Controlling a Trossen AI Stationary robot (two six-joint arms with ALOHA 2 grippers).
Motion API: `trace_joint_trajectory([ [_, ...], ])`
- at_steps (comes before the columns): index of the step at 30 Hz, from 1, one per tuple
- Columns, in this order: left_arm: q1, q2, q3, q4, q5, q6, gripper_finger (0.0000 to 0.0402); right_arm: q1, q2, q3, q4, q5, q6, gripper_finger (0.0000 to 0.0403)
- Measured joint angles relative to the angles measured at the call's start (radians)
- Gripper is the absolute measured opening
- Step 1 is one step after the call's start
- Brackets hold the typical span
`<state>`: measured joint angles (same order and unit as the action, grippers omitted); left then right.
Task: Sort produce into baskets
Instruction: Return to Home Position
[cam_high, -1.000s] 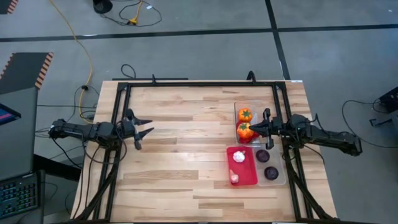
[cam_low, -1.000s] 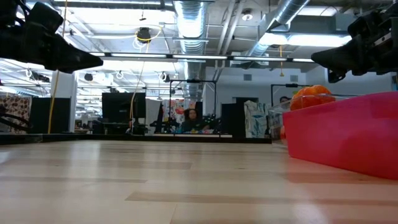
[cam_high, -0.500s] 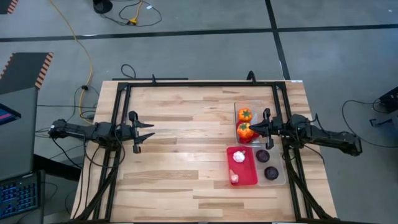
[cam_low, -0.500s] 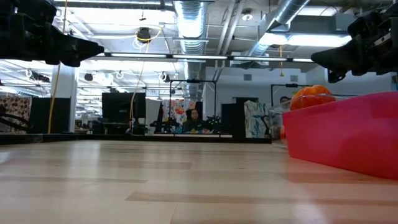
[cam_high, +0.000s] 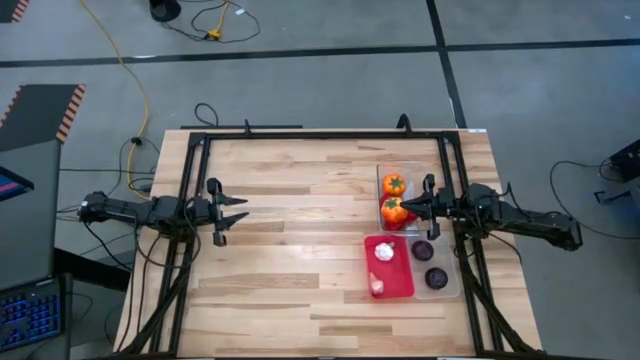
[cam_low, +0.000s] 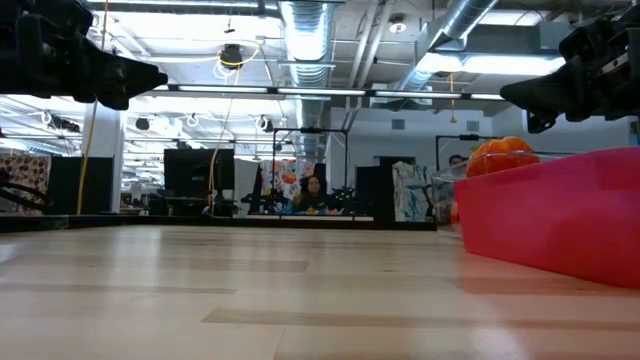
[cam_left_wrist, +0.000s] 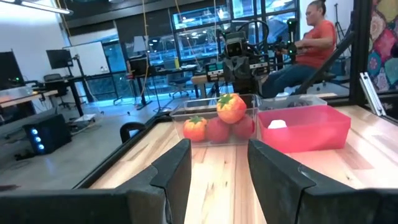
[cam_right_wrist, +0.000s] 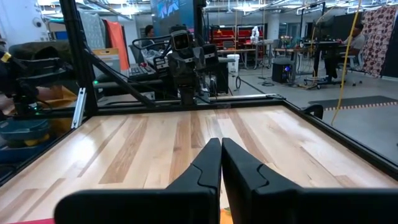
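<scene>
All the produce lies in baskets at the table's right. A clear basket (cam_high: 394, 198) holds orange pieces with green tops (cam_left_wrist: 231, 107) and red round ones (cam_left_wrist: 217, 130). The red basket (cam_high: 403, 283) holds two white garlic bulbs (cam_high: 384, 251). Another clear basket (cam_high: 447, 262) holds two dark purple balls (cam_high: 423, 249). My right gripper (cam_high: 405, 207) hovers shut and level over the basket of orange pieces. My left gripper (cam_high: 244, 209) hangs level above the table's left side, a narrow gap between its fingers (cam_left_wrist: 177, 180), with nothing in it.
A black frame (cam_high: 320, 135) runs around the table's edges. Bare wood (cam_high: 300, 220) lies between the two grippers. In the room beyond the table a person (cam_left_wrist: 308, 43) sits at a desk.
My left gripper has tipped up from slanting down to level and has turned a little, staying over the same place. Its finger gap looks the same.
</scene>
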<state>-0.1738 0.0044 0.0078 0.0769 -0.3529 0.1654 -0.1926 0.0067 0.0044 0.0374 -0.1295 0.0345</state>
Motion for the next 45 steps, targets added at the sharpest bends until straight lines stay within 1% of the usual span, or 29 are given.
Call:
trace_joint_trajectory([
  [45,0.0,0.0,-0.001,0.001,-0.001,0.006,0.0145,0.0,0.0,0.0,0.0,-0.001,0.0,0.0043],
])
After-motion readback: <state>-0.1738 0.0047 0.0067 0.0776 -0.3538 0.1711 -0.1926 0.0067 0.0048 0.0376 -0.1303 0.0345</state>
